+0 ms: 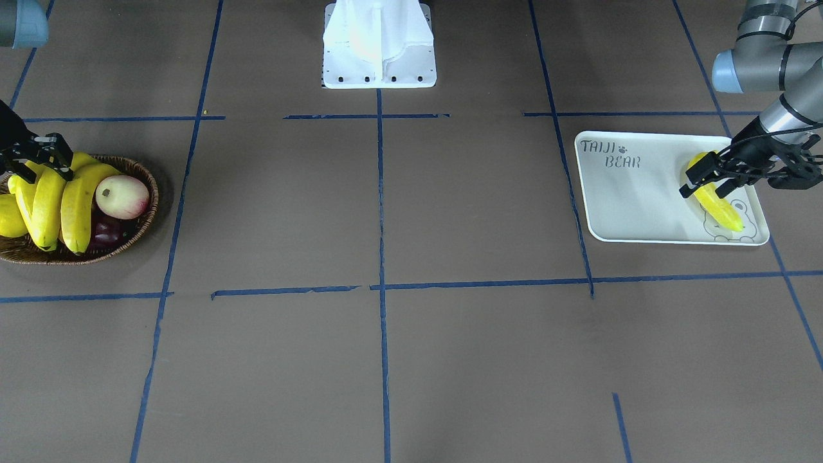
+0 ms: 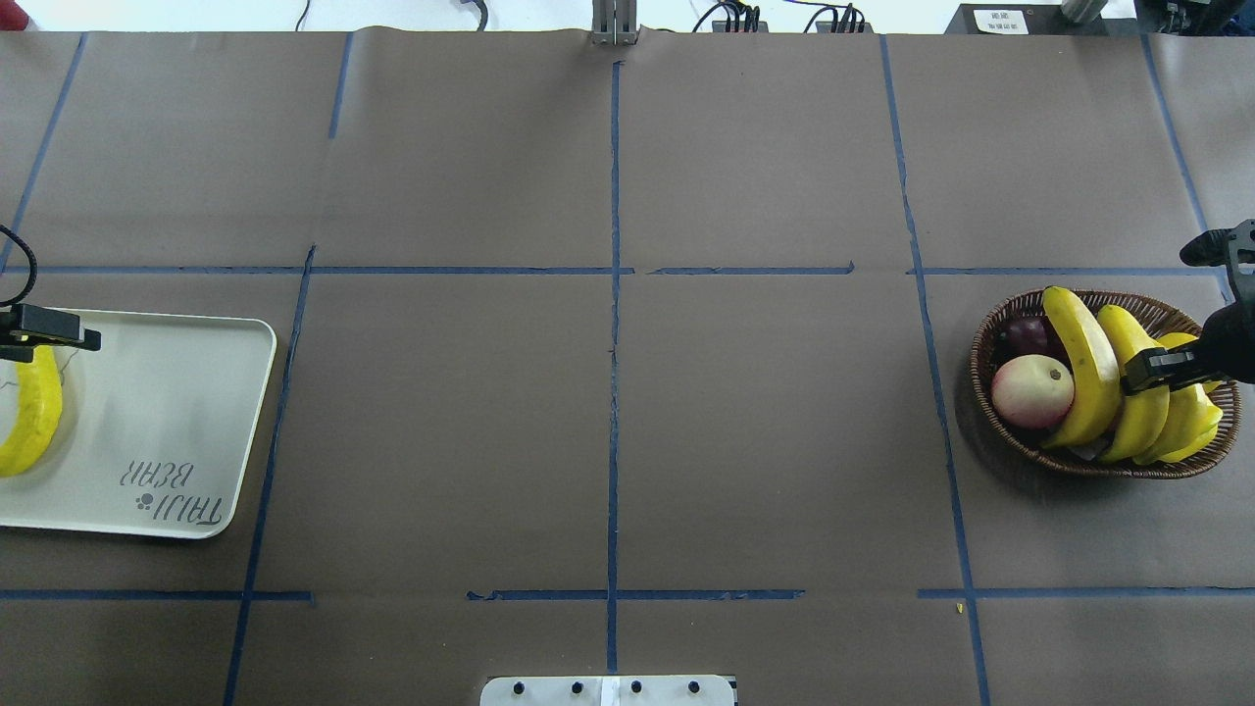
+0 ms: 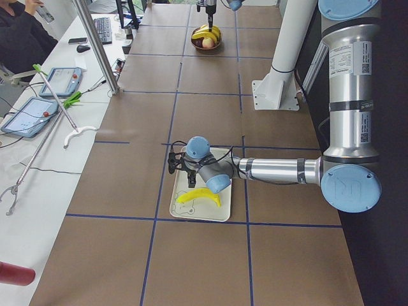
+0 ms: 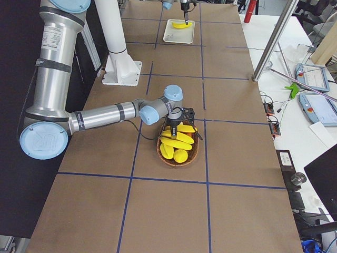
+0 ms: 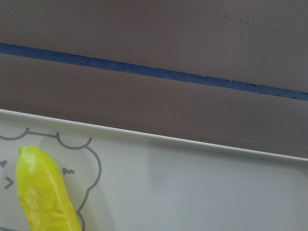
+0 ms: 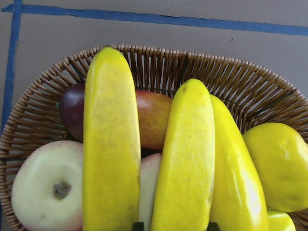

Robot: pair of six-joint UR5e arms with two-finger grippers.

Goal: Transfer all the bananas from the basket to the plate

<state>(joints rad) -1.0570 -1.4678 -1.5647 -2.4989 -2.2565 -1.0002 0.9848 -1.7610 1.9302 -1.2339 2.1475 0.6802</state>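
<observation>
Three bananas lie side by side in the brown wicker basket, which also shows in the front view. My right gripper hovers just over them. In the right wrist view its open fingertips stand either side of the middle banana. A fourth banana lies on the white plate over the bear drawing. My left gripper is open just above that banana's upper end. The left wrist view shows the banana's tip and the plate rim.
The basket also holds a pale red-blushed apple, a dark purple fruit and a stubby yellow pear-shaped fruit. The robot's white base stands at the table's middle edge. Blue tape lines cross the brown table.
</observation>
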